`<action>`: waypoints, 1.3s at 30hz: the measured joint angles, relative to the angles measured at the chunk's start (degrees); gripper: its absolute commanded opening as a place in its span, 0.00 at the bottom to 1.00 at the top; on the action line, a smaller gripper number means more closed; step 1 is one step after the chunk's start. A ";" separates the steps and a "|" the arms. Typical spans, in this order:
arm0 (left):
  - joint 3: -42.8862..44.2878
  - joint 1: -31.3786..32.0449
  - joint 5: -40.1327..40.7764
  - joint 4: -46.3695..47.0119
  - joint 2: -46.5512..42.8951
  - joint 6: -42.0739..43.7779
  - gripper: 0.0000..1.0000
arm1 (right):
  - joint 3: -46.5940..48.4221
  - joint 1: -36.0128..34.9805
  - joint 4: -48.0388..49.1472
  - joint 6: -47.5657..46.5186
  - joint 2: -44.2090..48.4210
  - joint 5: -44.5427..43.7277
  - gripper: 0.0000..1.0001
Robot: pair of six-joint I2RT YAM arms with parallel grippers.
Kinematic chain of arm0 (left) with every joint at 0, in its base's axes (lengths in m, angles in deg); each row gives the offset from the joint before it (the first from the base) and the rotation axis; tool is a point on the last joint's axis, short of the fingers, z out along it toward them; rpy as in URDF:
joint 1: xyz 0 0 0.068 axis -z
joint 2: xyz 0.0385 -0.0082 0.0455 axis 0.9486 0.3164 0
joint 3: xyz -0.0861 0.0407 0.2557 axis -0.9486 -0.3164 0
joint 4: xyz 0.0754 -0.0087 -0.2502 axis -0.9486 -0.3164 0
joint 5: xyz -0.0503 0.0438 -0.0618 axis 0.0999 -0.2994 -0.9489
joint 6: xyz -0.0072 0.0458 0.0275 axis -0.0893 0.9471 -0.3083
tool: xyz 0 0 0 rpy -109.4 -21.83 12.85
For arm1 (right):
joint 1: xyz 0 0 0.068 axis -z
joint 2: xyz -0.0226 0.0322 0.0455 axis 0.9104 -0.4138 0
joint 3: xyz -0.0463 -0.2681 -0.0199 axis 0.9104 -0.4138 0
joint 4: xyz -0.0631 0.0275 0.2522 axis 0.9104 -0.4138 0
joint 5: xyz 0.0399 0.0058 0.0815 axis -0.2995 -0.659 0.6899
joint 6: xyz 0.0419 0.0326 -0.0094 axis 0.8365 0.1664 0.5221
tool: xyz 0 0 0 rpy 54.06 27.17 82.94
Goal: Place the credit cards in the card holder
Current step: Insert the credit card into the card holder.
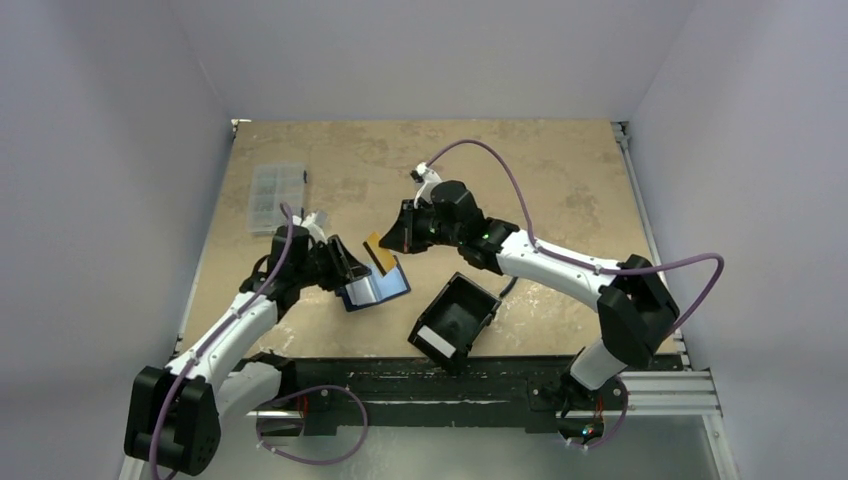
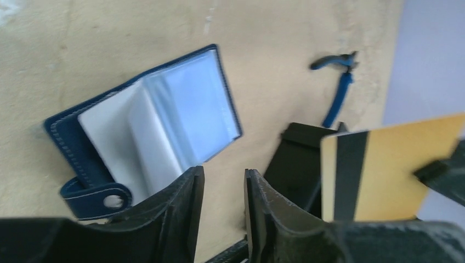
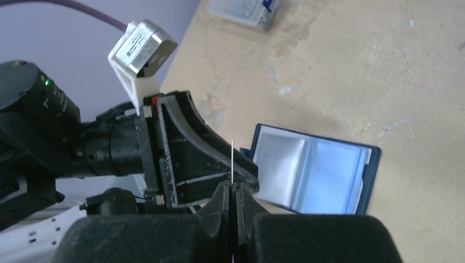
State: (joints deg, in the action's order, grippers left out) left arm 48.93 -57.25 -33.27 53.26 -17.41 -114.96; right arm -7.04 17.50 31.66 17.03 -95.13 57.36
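Card holder (image 1: pixel 378 290) lies spread open on the table (image 1: pixel 560 170), toward the near edge and left of its middle, clear pockets up to take a card; left gripper (image 2: pixel 224 200) sits just beside it, jaws partly apart and empty, well placed to pin the cover flat; right gripper (image 3: pixel 232 189) is pinched tight on a yellow credit card (image 2: pixel 395 164), held on edge near the far side, likely for sliding in.

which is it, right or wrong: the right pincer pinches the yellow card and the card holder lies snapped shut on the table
Wrong on one point: the card holder lies open, not snapped shut, as the left wrist view shows. The right pincer does pinch the yellow card.
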 measured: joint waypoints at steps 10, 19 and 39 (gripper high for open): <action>-0.28 -0.74 -7.26 8.31 -10.03 -5.60 0.55 | -8.74 3.37 13.86 8.46 5.99 2.73 0.00; -0.28 -0.74 -8.22 14.97 -16.46 -13.46 0.59 | -11.13 4.37 20.85 13.60 11.41 2.97 0.00; 1.62 -0.68 -8.13 27.30 -20.94 -23.19 0.62 | -15.02 5.70 25.16 19.43 16.96 4.61 0.00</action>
State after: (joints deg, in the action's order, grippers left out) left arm 50.55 -57.93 -41.41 80.56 -38.35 -138.15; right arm -22.06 23.21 56.81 36.46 -78.17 61.97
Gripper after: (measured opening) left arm 0.624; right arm 0.024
